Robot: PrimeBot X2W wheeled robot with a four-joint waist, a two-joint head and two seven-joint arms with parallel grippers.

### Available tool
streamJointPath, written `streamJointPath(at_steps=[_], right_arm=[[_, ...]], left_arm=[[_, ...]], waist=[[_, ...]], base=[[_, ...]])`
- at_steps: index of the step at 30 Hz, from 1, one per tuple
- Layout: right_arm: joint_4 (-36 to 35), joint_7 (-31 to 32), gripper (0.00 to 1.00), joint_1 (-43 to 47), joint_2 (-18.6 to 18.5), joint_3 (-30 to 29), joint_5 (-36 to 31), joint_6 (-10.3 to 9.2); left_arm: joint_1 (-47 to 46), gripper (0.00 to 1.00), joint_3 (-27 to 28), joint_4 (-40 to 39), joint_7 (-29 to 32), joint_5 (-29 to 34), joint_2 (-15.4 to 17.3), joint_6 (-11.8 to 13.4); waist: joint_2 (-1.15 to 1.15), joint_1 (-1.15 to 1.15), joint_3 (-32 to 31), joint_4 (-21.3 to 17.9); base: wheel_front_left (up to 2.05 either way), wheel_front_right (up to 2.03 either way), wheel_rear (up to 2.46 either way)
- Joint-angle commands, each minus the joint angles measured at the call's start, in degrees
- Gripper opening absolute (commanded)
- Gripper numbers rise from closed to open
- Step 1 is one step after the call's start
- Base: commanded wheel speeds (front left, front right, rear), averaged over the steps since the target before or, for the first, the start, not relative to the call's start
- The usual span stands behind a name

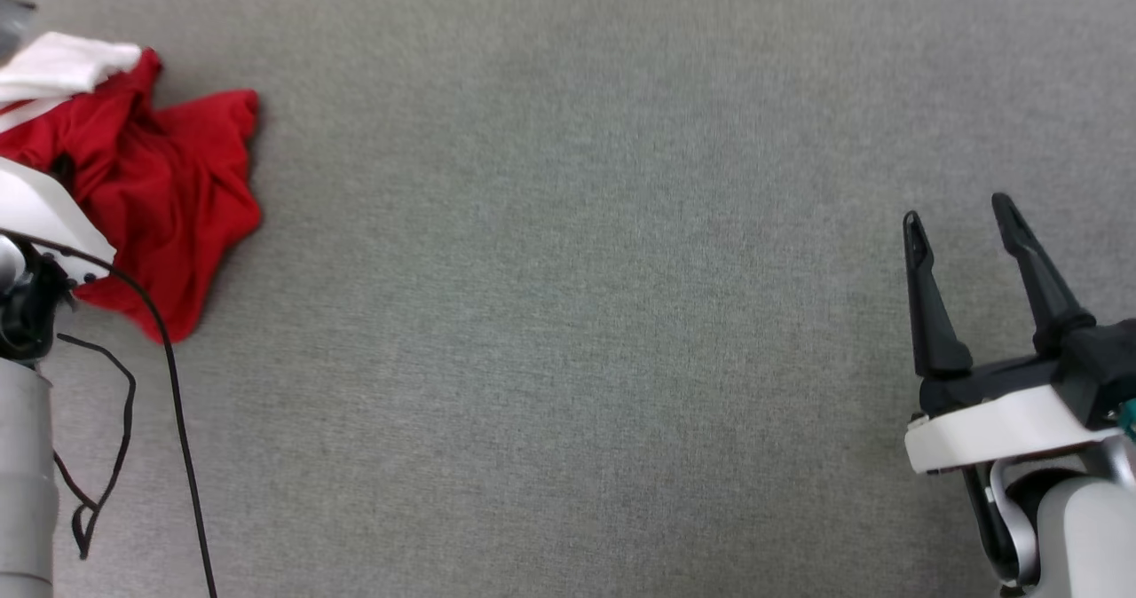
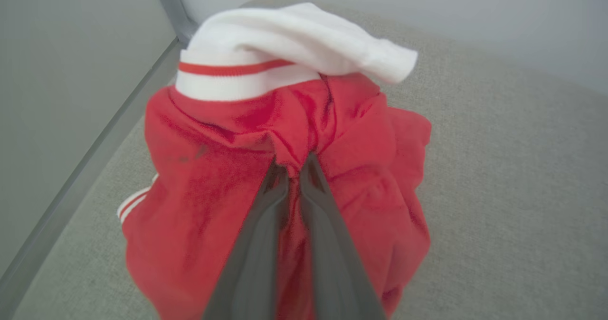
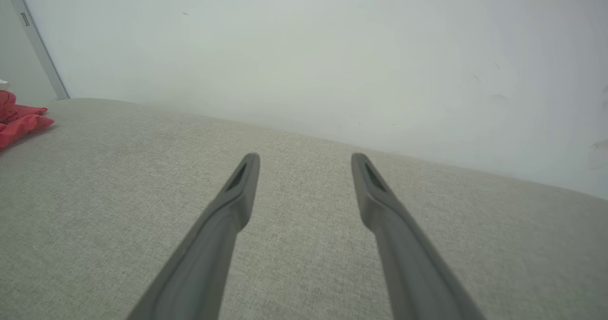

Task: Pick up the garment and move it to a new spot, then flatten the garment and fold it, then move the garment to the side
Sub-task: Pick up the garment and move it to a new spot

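Left jaws: closed together on a pinched fold of the garment point(image 2: 204, 192), with red cloth bunched to either side of the tips and its white panel point(image 2: 294, 40) heaped just beyond them. Right jaws: held apart with nothing between them, over bare counter point(image 3: 95, 192); the garment is seen well off to their left. Step judged in hand: the pick-up, with the grip made and the move to a new spot not yet done. The next move is judged to call for a lift clear of the counter and a carry toward its open middle, with slippage of the thin fabric guarded against.
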Motion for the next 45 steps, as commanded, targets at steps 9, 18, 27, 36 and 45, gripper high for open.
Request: streamJointPath(at_steps=[9, 18, 27, 36, 45], right_arm=[[2.5, -0.8, 1.00, 5.0, 0.7, -0.9, 1.8, -0.04], [3.6, -0.2, 1.00, 9.5, 0.7, -1.1, 4.3, -0.04], [4.5, 0.5, 1.00, 11.6, 0.7, -1.3, 5.9, -0.04], [3.7, 0.5, 1.00, 10.2, 0.7, -1.1, 7.0, -0.04], [4.7, -0.9, 1.00, 8.0, 0.7, -1.2, 8.0, -0.03]], left_arm=[[4.5, 0.00, -1.6, -2.1, -16.2, 3.3, -2.6, 0.7], [10.0, 0.00, -5.3, -8.0, -22.7, 5.8, -6.5, 1.1], [17.3, 0.00, -13.1, -16.8, -19.5, 6.6, -13.5, -0.3], [19.3, 0.00, -26.7, -19.3, -14.9, 8.3, -20.7, -2.9], [21.4, 0.00, -42.2, -14.8, -13.1, 7.5, -23.0, -3.9]], waist=[[0.00, 0.00, -12.1, 0.5], [0.00, 0.00, -19.5, -2.5], [0.00, 0.00, -21.8, -8.0], [0.00, 0.00, -17.5, -12.7], [0.00, 0.00, -12.0, -14.4]], base=[[0.00, 0.00, 0.00], [0.00, 0.00, 0.00], [0.00, 0.00, 0.00], [0.00, 0.00, 0.00], [0.00, 0.00, 0.00]])
